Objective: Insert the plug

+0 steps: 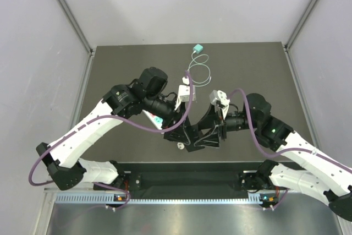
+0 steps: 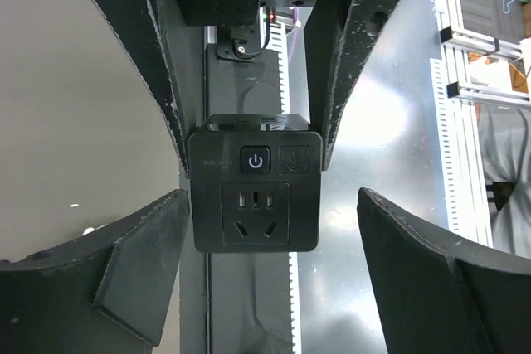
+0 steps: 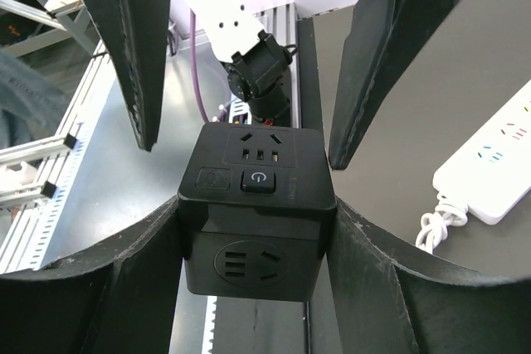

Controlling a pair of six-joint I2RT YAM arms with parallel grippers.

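Black socket cube (image 3: 257, 205), white power strip (image 3: 489, 173), teal plug (image 1: 198, 47)

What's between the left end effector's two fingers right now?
Left wrist view: the black plastic cube-shaped power socket, gripped by the right end effector. A gap shows on one side.

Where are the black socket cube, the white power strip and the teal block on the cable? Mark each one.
black socket cube (image 3: 257, 225), right wrist view, on its near face.
white power strip (image 3: 489, 165), right wrist view, on its top face.
teal block (image 1: 198, 48), top external view, on its middle.
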